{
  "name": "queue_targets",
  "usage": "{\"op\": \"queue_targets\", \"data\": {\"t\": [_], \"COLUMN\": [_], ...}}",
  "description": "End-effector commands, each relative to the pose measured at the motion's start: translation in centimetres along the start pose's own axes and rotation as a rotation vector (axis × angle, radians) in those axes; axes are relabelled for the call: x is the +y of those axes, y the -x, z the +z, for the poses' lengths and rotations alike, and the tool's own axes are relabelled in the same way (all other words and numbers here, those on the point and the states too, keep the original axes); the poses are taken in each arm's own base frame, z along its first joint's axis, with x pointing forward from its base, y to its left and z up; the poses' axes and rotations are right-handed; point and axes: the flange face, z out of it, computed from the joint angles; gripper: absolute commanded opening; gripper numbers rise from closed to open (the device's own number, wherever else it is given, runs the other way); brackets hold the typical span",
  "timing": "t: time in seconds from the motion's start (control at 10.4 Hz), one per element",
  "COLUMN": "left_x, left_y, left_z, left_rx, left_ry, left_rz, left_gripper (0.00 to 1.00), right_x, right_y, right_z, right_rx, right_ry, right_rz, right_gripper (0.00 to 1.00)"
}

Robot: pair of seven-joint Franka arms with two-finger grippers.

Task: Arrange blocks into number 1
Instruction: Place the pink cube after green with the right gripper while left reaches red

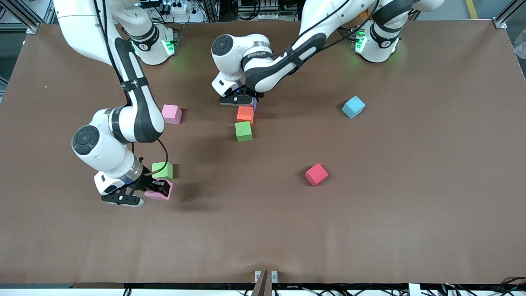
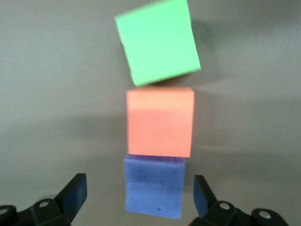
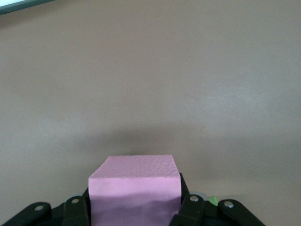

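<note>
Seven blocks lie on the table (image 1: pixel 370 230): one pink, two green, one each purple, orange, light blue and red. The purple block (image 2: pixel 154 187), orange block (image 1: pixel 245 114) and a green block (image 1: pixel 243 131) form a short line mid-table, the purple one farthest from the front camera. The left gripper (image 2: pixel 138 197) is well above the purple block, fingers spread and clear of its sides. The right gripper (image 3: pixel 134 207) is clamped on a pink block (image 3: pixel 135 190) in the air near the second green block (image 1: pixel 162 170). The other pink block (image 1: pixel 171 114), the light blue block (image 1: pixel 353 107) and the red block (image 1: pixel 316 174) sit well apart, with bare table around them.
</note>
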Motion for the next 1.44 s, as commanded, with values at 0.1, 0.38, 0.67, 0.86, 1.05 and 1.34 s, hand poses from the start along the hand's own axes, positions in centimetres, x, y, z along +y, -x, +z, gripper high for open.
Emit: {"op": "queue_targets", "data": {"t": [0.1, 0.38, 0.67, 0.86, 1.05, 1.34], "left_x": [-8.3, -17.6, -25.8, -27.7, -29.8, -30.9], "left_y": [-7.8, -16.9, -22.4, -24.2, -26.5, -28.4], "left_z": [-5.0, -5.3, -4.4, -3.4, -1.9, -1.5], "left_rx": [-0.011, -0.022, -0.035, -0.048, -0.049, -0.065], "left_ry": [0.008, 0.032, 0.035, 0.044, 0.045, 0.089], "left_rz": [-0.115, -0.268, -0.312, -0.318, -0.343, -0.405], "left_gripper": [1.0, 1.0, 1.0, 1.0, 1.0, 1.0], "right_x": [-1.7, -7.4, -16.7, -21.0, -22.7, -24.3], "right_y": [1.4, 4.5, 10.8, 14.4, 16.5, 18.4], "right_z": [0.0, 1.9, 4.0, 5.5, 6.8, 7.4], "right_rx": [-0.013, -0.044, -0.073, -0.048, -0.041, -0.04], "right_ry": [-0.011, -0.013, -0.003, 0.073, 0.111, 0.115], "right_rz": [0.021, -0.079, -0.154, -0.155, -0.162, -0.161], "right_gripper": [0.63, 0.63, 0.63, 0.63, 0.63, 0.63]}}
